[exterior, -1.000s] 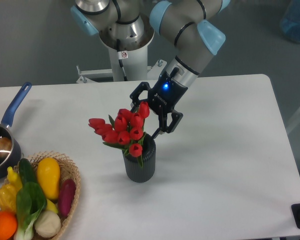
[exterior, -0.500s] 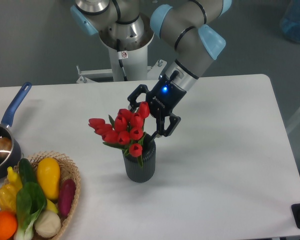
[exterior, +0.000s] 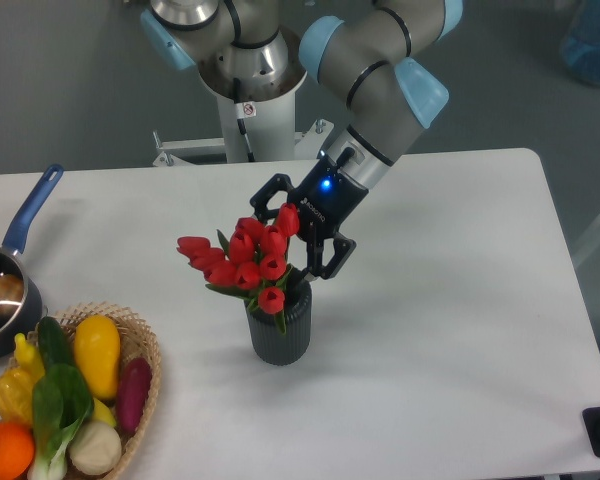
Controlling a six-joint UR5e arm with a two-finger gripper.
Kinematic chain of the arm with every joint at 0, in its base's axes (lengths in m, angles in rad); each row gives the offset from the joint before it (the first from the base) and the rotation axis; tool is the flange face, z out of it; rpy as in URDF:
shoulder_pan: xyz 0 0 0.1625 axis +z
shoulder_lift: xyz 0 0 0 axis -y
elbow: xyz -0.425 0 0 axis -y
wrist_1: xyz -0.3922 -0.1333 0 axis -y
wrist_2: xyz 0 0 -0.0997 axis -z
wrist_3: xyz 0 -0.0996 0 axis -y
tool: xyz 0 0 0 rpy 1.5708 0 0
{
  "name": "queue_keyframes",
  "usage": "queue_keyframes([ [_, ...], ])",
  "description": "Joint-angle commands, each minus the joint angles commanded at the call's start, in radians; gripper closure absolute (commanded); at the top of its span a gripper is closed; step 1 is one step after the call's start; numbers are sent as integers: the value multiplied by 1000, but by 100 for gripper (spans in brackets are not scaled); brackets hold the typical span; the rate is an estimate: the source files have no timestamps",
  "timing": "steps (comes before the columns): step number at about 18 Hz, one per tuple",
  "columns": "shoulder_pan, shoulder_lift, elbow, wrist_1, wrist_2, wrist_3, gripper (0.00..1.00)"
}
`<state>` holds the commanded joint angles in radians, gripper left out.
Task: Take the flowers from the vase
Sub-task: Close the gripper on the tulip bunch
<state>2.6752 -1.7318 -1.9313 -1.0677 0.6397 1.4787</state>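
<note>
A bunch of red tulips with green leaves, the flowers [exterior: 242,260], stands in a small dark ribbed vase [exterior: 280,330] near the middle of the white table. My gripper [exterior: 280,250] hangs tilted just behind and right of the blooms, open. One finger reaches the top red bloom on the left, the other finger [exterior: 315,268] points down at the vase's right rim. The stems are hidden inside the vase and behind the blooms.
A wicker basket [exterior: 145,350] with colourful produce and a green leafy vegetable sits at the front left corner. A dark saucepan [exterior: 5,300] with a blue handle stands at the left edge. The robot's base column [exterior: 250,110] rises behind the table.
The gripper has shifted slightly left and closer to the blooms. The flowers and vase have not moved.
</note>
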Motion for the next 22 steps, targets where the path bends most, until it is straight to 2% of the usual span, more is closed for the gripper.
queue_keyframes([
  [9, 2, -8, 2, 2, -15, 2, 1],
  [13, 2, -9, 2, 2, -17, 3, 8],
  [15, 2, -8, 2, 2, -17, 3, 17],
  [19, 2, -9, 2, 3, -17, 3, 30],
  [22, 3, -8, 2, 3, -17, 2, 37],
])
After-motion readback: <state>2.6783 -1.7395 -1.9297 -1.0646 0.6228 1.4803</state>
